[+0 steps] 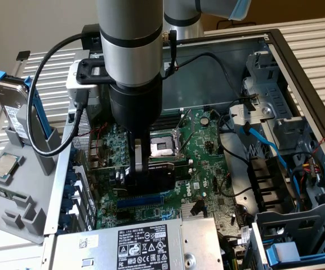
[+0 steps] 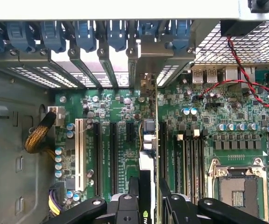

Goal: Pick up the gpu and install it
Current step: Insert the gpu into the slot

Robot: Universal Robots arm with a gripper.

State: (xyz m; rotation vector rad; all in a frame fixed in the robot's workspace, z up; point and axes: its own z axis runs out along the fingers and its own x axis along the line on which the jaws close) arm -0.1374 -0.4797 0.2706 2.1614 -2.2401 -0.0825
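My gripper is lowered inside the open computer case and is shut on the gpu, a dark card held upright just above the green motherboard. The wrist view looks along the card's edge: the gpu stands edge-on between my two black fingers, over the row of black expansion slots. Its silver bracket reaches to the case's rear slot openings. Whether the card's lower edge sits in a slot is hidden. A blue slot lies just in front of the card in the exterior view.
The CPU socket lies right beside the gripper. The power supply borders the board at the front, and blue cables and drive cages fill the exterior view's right. A grey stand outside the case holds a hard drive.
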